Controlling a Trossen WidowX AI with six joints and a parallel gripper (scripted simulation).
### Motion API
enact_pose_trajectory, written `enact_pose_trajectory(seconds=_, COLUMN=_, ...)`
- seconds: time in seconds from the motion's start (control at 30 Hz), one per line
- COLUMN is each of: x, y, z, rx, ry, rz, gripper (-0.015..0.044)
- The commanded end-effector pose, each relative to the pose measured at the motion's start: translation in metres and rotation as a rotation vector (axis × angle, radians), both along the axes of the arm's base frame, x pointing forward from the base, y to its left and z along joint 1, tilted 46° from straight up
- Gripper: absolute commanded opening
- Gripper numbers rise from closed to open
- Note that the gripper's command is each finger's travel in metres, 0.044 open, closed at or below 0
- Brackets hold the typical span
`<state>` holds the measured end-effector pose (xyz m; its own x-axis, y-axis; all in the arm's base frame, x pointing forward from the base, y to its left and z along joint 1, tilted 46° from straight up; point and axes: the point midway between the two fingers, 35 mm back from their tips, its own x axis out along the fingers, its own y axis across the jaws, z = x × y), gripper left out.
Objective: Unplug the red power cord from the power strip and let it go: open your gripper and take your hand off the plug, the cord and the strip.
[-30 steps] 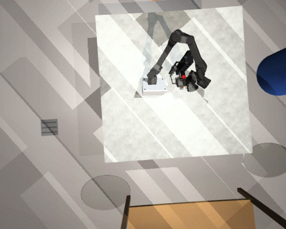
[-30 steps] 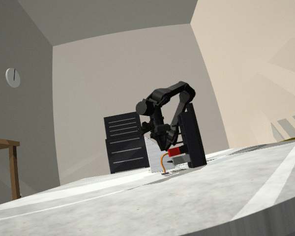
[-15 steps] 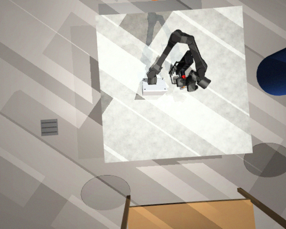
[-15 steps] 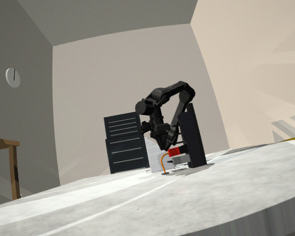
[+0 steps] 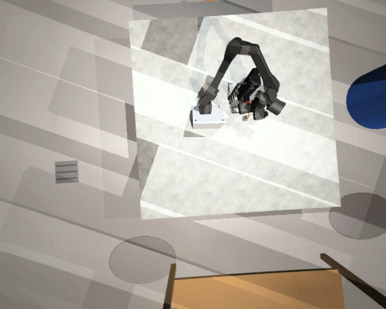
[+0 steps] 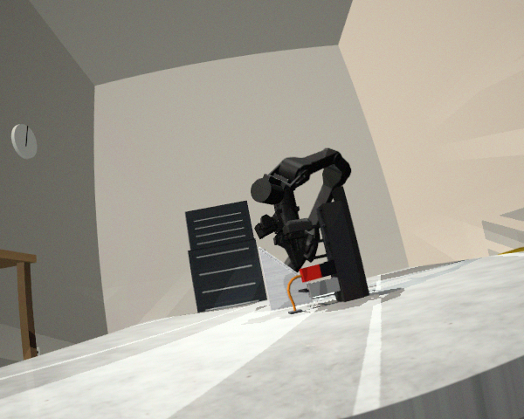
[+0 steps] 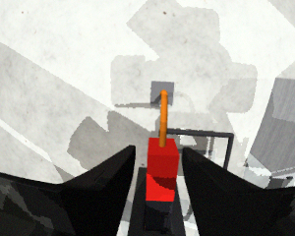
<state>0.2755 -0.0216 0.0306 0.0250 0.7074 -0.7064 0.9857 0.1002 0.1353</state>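
While the gripper (image 6: 304,265) (image 7: 158,152) stands partly open — gripping nothing — the red plug (image 5: 248,102) (image 6: 310,273) (image 7: 162,169) sits between its fingers, gaps on both sides. Ahead of them, the orange cord (image 6: 290,291) (image 7: 163,118) runs down to a small grey block (image 5: 244,118) (image 6: 294,312) (image 7: 162,88).

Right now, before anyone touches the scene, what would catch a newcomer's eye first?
The red plug, in the wrist view's lower middle between the open gripper's dark fingers. Next, the orange cord running from it, and the blue shape at the top view's right edge.
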Motion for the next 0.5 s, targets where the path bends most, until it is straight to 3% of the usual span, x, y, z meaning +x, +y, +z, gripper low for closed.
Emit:
enact_pose_trajectory(seconds=0.0, x=-0.0046, y=0.0072, z=0.0028, rx=0.009, ry=0.015, rz=-0.001, gripper=0.0160)
enact_pose_trajectory(seconds=0.47, x=-0.0082, y=0.0168, z=0.0121, rx=0.010, ry=0.016, rz=0.000, gripper=0.0160)
